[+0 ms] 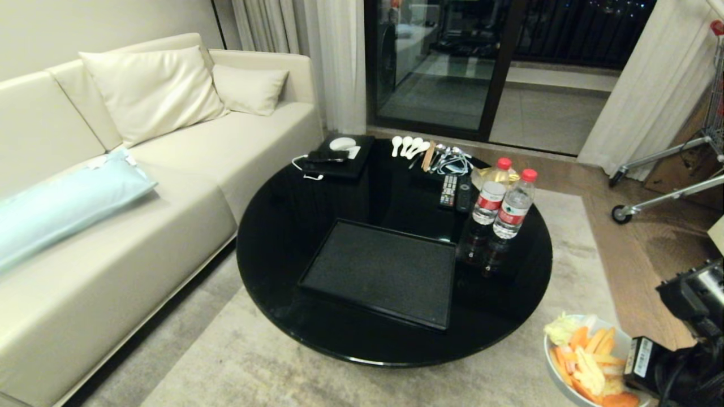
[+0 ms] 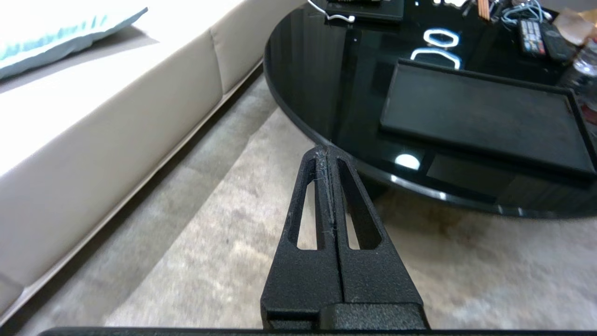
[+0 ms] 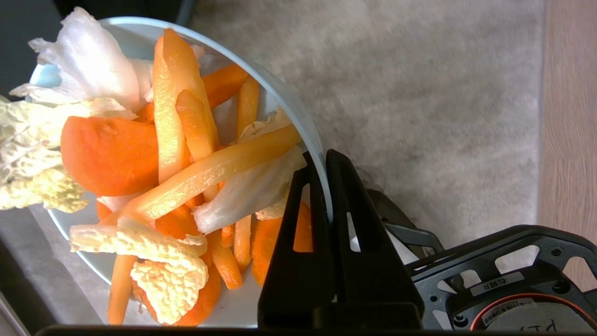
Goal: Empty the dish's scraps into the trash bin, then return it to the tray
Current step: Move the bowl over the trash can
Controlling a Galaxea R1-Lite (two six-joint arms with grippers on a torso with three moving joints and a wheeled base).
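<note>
A white dish (image 3: 280,100) heaped with carrot and cabbage scraps (image 3: 177,154) is held over the rug, off the counter, its rim clamped in the right gripper (image 3: 326,161). The tray (image 1: 384,271) lies bare. The bin is unseen; tipping presumably comes next. The left gripper (image 2: 329,158), jaws together, is parked.
</note>
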